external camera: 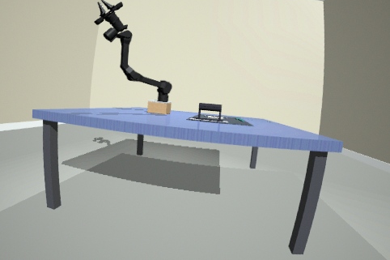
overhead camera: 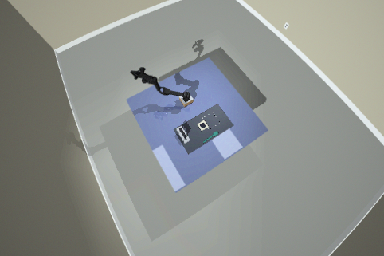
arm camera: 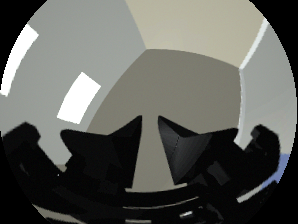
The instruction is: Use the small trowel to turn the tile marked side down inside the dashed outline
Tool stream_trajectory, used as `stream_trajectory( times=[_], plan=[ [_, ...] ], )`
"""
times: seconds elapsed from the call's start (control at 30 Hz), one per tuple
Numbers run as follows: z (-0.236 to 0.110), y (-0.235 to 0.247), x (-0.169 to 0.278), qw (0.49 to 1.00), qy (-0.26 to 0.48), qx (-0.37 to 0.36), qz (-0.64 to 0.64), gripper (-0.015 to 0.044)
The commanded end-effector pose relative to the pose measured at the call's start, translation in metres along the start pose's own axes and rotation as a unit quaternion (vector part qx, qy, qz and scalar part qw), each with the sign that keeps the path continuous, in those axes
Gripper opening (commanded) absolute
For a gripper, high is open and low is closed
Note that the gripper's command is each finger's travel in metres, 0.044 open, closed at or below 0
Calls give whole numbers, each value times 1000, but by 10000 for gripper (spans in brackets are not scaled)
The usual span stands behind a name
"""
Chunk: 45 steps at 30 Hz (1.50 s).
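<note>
The cream tile [overhead camera: 203,125] lies on the dark mat [overhead camera: 197,143] [external camera: 228,121] with its black square mark facing up. It sits at the left edge of the dashed outline [overhead camera: 218,120]. The small green trowel [overhead camera: 210,136] [external camera: 239,120] lies on the mat in front of the tile, apart from it. My gripper [overhead camera: 133,73] [external camera: 106,5] [arm camera: 149,119] is raised high above the table's far left side, far from the mat. It points up at the walls. Its fingers are nearly together, with only a narrow gap and nothing between them.
A black frame-like stand [overhead camera: 183,131] [external camera: 210,110] stands at the mat's left end. The arm's tan base block [overhead camera: 186,100] [external camera: 158,107] sits behind the mat on the blue table [overhead camera: 239,99] [external camera: 121,122]. Two pale patches [overhead camera: 229,143] mark the table's front.
</note>
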State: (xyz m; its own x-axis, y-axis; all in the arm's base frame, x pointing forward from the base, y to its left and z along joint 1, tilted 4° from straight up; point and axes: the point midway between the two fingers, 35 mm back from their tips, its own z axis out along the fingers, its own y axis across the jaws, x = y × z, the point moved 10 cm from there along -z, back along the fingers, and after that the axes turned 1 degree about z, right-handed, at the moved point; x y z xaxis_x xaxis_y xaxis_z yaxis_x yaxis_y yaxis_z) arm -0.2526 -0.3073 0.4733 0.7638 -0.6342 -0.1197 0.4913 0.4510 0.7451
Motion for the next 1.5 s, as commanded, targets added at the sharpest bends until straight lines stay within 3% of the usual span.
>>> stream_trajectory(
  times=[0.0,0.1,0.57,0.7,1.4,1.47],
  plan=[
    [0,0,0,1000,0,0,0,74],
    [0,0,0,1000,0,0,0,0],
    [0,0,0,1000,0,0,0,0],
    [0,0,0,1000,0,0,0,100],
    [0,0,0,1000,0,0,0,100],
    [0,0,0,1000,0,0,0,48]
  ],
)
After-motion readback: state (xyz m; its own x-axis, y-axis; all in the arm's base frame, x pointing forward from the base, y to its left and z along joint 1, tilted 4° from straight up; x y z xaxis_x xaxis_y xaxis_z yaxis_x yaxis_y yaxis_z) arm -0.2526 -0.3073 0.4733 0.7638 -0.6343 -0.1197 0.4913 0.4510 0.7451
